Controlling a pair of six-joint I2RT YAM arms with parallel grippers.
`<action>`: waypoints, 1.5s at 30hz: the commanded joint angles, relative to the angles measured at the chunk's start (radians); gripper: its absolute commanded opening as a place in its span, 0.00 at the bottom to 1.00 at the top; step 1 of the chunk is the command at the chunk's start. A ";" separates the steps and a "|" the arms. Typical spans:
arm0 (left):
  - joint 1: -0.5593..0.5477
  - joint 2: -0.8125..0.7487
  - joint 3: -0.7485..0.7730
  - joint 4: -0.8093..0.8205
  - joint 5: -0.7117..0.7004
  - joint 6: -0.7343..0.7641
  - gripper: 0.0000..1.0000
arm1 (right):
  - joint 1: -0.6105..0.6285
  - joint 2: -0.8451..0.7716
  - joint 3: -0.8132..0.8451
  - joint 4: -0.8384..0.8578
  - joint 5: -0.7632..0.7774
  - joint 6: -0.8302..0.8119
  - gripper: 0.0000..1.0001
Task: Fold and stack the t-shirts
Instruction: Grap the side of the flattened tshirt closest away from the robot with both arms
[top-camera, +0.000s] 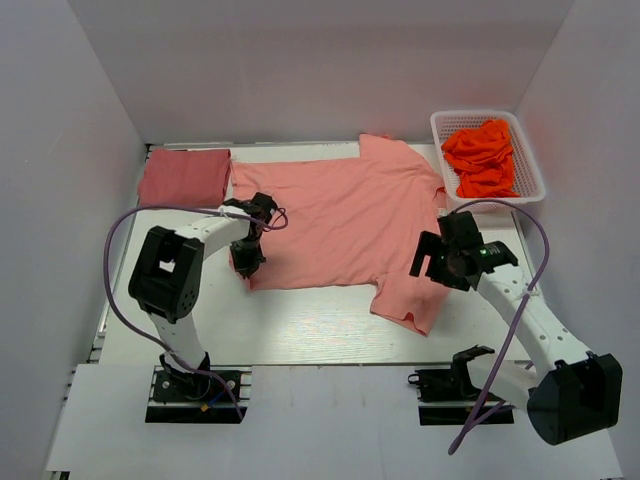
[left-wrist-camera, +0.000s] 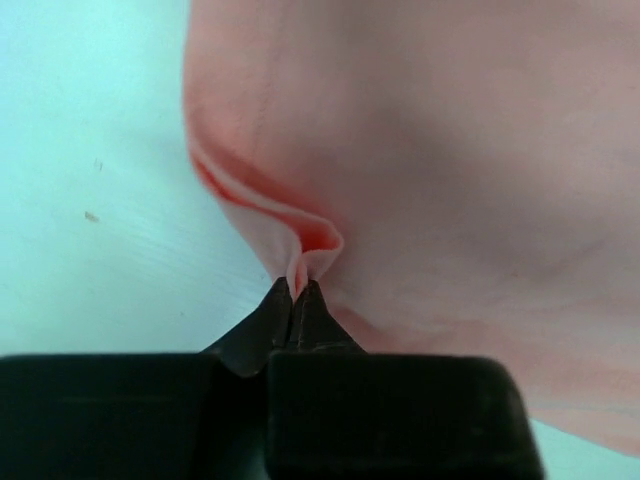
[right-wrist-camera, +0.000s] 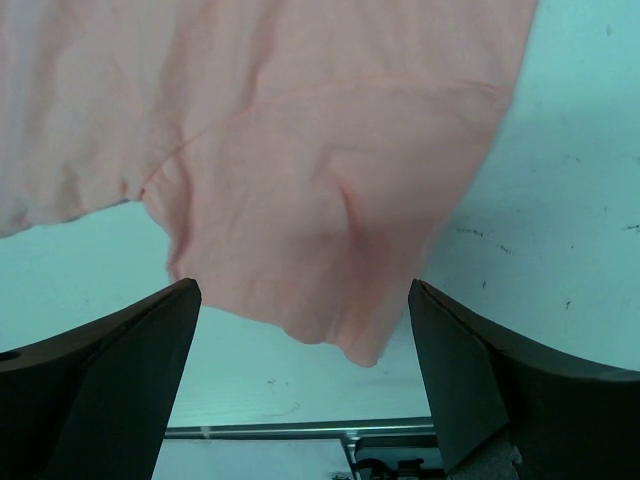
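Note:
A light salmon-pink t-shirt lies spread flat on the table, its hem to the left and its sleeves at the right. My left gripper is shut on the shirt's near-left hem corner; the left wrist view shows a pinched fold of the pink cloth between the fingertips. My right gripper is open and empty, above the near sleeve. A darker rose-red t-shirt lies folded at the far left.
A white basket at the far right holds crumpled orange cloth. White walls enclose the table on three sides. The table's metal front rail shows in the right wrist view.

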 joint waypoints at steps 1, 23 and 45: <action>-0.004 -0.076 -0.016 -0.054 -0.052 -0.061 0.00 | -0.002 -0.049 -0.042 -0.086 -0.015 0.031 0.90; 0.014 -0.340 -0.183 0.009 -0.062 -0.170 0.00 | -0.002 0.016 -0.298 0.026 -0.068 0.273 0.62; 0.023 -0.393 -0.212 0.010 -0.071 -0.193 0.00 | -0.008 -0.010 -0.179 -0.106 -0.094 0.226 0.00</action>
